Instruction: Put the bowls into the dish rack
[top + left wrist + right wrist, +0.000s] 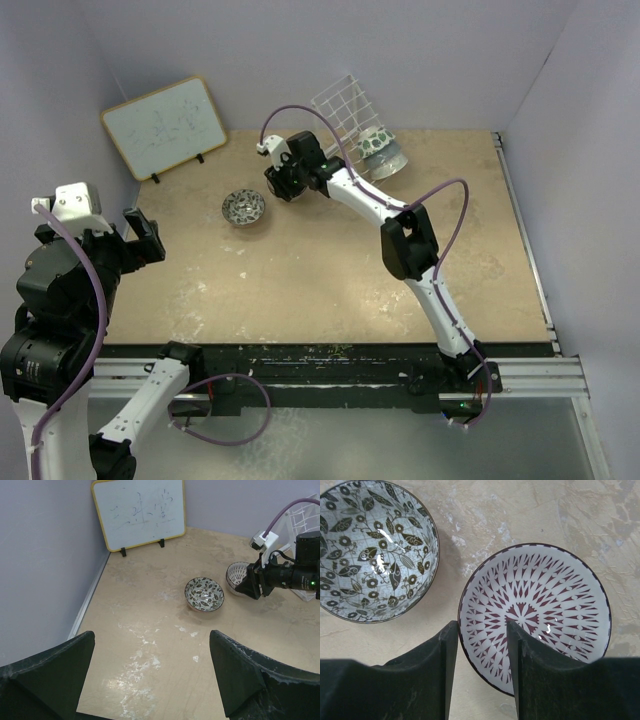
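right claw [482,630]: released; its two fingers [427,675] stand astride the near rim of the lattice bowl [540,610], one outside the wall and one over the patterned inside. The gap between them is wider than the rim.
right arm [405,245]: stretched from its base at the near edge across the table [330,270] towards 11 o'clock in the top view, where the claw largely hides the lattice bowl.
lattice bowl: upright on the table, brown-and-white inside. In the right wrist view it sits at 4 o'clock of the dark leafy bowl [244,207], just beside it, with a strip of table between the rims.
dark leafy bowl: upright on the table, nothing touching it, at 8 o'clock of the right claw in the top view.
dish rack [345,115]: white wire grid, tilted, at the far edge, 12 o'clock of the table's middle.
bowls at the rack: a green-white bowl [376,141] and a pale bowl [393,161] stand on edge at the rack's 4 o'clock side (which slots they sit in is too small to tell).
left claw [150,635]: released, fingers wide apart with nothing between them. It hangs over the table's left side, 9 o'clock of the middle, well apart from every bowl.
whiteboard [139,512]: wood-framed, propped at the far left corner, 10 o'clock of the middle, with faint scribbles on it.
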Controlling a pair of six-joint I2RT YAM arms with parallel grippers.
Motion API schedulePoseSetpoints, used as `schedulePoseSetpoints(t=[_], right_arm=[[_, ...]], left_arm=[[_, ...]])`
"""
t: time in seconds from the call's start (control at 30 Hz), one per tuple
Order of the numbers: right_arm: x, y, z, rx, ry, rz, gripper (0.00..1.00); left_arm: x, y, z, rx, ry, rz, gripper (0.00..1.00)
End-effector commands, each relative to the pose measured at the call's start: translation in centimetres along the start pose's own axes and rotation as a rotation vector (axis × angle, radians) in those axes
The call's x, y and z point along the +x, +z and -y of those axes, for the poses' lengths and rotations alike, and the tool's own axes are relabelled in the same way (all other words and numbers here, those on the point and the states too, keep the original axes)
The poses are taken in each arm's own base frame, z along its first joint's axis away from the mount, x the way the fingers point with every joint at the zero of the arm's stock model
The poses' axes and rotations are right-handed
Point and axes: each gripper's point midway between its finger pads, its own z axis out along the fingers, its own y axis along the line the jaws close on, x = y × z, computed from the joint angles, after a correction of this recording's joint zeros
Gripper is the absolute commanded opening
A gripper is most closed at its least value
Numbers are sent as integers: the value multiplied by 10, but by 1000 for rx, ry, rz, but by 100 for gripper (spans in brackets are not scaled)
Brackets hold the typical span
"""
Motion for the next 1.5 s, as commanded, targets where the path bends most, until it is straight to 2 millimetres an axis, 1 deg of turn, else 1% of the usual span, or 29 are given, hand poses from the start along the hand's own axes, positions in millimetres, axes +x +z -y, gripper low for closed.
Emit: schedulePoseSetpoints(t=[0.0, 0.1, 0.2, 0.23, 0.3, 0.33, 0.43, 0.53, 0.63, 0.73, 0.8, 0.83, 0.87, 1.03, 1.1, 1.17, 1.27, 1.4, 1.47], right_arm=[[2, 3, 5, 17, -45, -7, 48], [5, 5, 5, 15, -48, -15, 48], [5, 5, 6, 20, -49, -12, 45], [4, 4, 5, 21, -49, -7, 42], [-1, 1, 6, 26, -46, 10, 29], [-5, -1, 6, 25, -45, 20, 27], [-15, -6, 4, 16, -44, 50, 26], [-22, -11, 0, 0, -38, 67, 17], [-23, -16, -2, -7, -25, 62, 6], [-27, -29, -5, -9, -11, 64, 3], [-26, -37, -8, -13, -3, 66, 2], [-22, -40, -9, -9, 4, 56, 2], [-16, -42, -9, 1, 9, 40, 2], [17, -45, -21, -16, 19, -41, 3], [27, -47, -25, -14, 17, -63, 4], [31, -50, -31, -27, 16, -73, 7], [31, -55, -36, -46, 19, -68, 13], [28, -56, -42, -60, 19, -65, 16], [28, -57, -46, -77, 19, -65, 25]], left_arm=[[-5, -1, -3, -11, 10, 26, 99], [-4, 0, -3, -13, 12, 22, 99], [-3, 2, -2, -12, 13, 20, 99], [-2, 2, -2, -11, 14, 20, 99], [-1, 3, -2, -12, 17, 16, 99], [-2, 3, -2, -11, 15, 19, 99], [-1, 3, -1, -9, 15, 16, 99], [-1, 3, -1, -8, 13, 17, 99], [-1, 3, 0, -4, 9, 19, 99], [1, 4, 1, 0, 8, 16, 99], [1, 5, 2, 4, 3, 19, 99], [1, 5, 2, 8, 1, 19, 99], [1, 5, 3, 11, -2, 20, 99], [1, 3, 5, 24, -13, 25, 99], [1, 2, 4, 26, -15, 27, 99], [1, 1, 4, 28, -18, 28, 99], [-1, -3, 4, 29, -24, 33, 99], [-3, -7, 2, 31, -32, 42, 99], [-2, -8, 2, 31, -34, 40, 99]])
